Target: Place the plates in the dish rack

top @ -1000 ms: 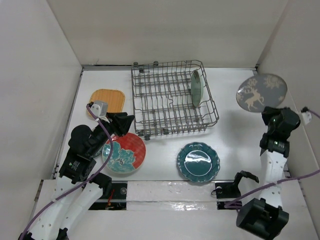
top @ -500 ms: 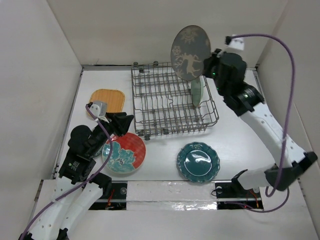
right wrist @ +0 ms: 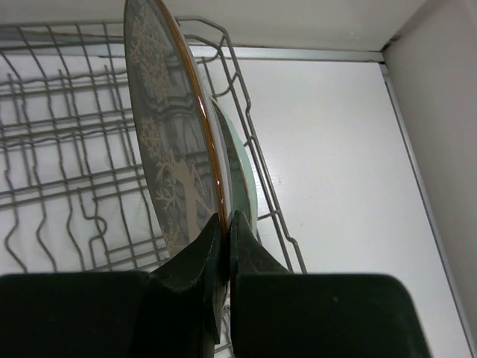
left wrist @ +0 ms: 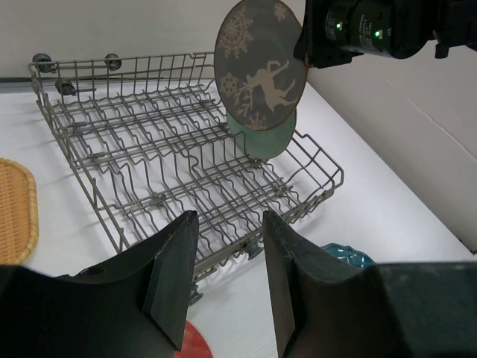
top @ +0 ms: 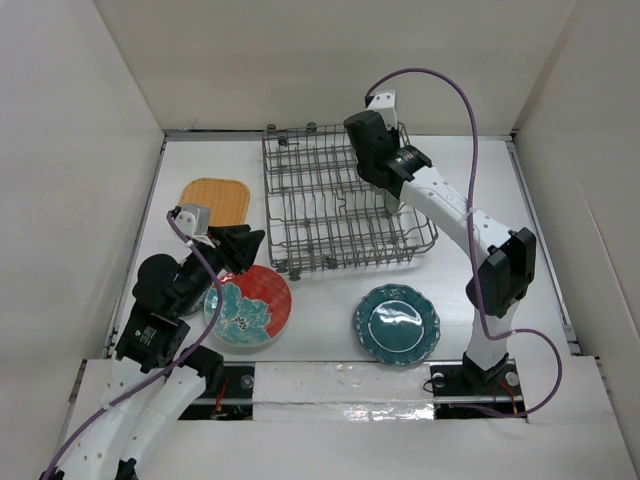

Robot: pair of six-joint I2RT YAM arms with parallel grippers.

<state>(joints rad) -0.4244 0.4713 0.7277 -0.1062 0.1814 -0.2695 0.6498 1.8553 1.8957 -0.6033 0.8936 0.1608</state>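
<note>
Your grey-brown deer plate (right wrist: 168,149) is pinched at its side rim by the right gripper (right wrist: 224,220), whose fingers are clamped narrow on the edge. The plate stands upright on edge above the right end of the dish rack (top: 310,200), its deer face turned toward the left edge of the bench. Just beside it, on the side nearer the right edge, the mint-green plate (right wrist: 242,179) stands on edge between the tines. The two plates are very close, and you cannot tell from these views whether they touch. From the left wrist view the deer plate sits higher than the mint-green one and covers most of it. Whether its bottom edge has reached the rack wires is hidden by the fingers. The rack itself sits at the middle of the far edge of the bench. The red plate with the teal flower (top: 248,305) lies flat toward the near left corner, with your left gripper (left wrist: 227,224) above its far rim, jaws partly open and holding nothing. The scalloped dark teal plate (top: 396,322) lies flat by the near edge, right of centre. The orange rounded-square plate (top: 214,203) lies flat near the left edge, just beside the rack.
</note>
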